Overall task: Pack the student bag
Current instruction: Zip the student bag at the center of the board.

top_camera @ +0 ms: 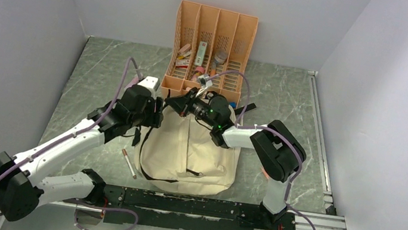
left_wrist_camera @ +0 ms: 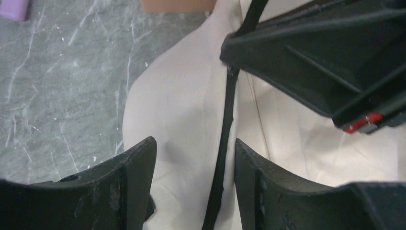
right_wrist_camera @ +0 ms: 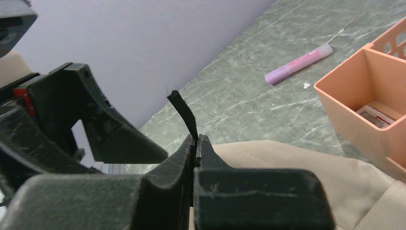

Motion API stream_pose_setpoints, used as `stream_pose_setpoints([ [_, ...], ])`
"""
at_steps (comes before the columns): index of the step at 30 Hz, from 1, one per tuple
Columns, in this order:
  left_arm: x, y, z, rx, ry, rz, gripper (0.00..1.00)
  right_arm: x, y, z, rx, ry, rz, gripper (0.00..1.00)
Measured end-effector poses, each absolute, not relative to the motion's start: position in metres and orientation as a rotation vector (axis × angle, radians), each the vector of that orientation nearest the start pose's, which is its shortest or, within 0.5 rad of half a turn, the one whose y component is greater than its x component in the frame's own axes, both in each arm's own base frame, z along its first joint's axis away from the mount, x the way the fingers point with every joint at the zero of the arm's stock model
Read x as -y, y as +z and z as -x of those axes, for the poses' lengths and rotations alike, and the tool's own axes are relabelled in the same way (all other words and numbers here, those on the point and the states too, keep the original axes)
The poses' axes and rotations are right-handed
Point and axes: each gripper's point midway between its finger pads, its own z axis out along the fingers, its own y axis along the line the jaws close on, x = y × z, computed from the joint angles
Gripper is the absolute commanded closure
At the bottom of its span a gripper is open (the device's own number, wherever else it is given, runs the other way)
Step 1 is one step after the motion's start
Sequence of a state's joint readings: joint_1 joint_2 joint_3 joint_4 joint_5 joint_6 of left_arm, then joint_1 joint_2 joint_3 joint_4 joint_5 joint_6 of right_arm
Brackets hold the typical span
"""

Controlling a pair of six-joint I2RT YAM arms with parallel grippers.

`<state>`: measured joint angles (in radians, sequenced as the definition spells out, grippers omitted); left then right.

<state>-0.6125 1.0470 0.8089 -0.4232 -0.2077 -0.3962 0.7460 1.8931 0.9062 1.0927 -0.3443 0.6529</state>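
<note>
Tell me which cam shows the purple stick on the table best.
Right wrist: the whole purple stick lies on the table, near the orange organiser. Left wrist catches only one end, at its top-left corner. Top external: I cannot pick it out.

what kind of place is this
Probably a robot test cell, not a real classroom: plain walls box in a marble-look table, with a student bag and orange desk organiser staged on it.

No lettering can be read on anything here.
</note>
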Motion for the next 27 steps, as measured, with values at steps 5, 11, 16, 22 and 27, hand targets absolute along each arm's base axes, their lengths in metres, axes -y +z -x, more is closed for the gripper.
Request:
stream_pose_setpoints([
  [5, 0.167, 0.159, -0.282, -2.237, -0.284, -0.127, 0.58, -0.416, 0.19, -0.321, -1.582, 1.394, 0.403, 1.0],
  [11, 0.17, 0.154, -0.286, -2.247, -0.273, -0.139, 0.95, -0.416, 0.186, -0.319, -1.597, 1.399, 0.412, 1.0],
  [16, 0.17, 0.159, -0.286, -2.232, -0.28, -0.133, 0.95, -0.411, 0.186, -0.323, -1.59, 1.324, 0.412, 1.0],
  [22, 0.164, 0.171, -0.282, -2.201, -0.283, -0.118, 0.95, -0.402, 0.18, -0.342, -1.598, 1.194, 0.379, 1.0],
  [27, 0.16, 0.175, -0.278, -2.196, -0.279, -0.113, 0.95, -0.398, 0.176, -0.353, -1.621, 1.121, 0.367, 1.0],
])
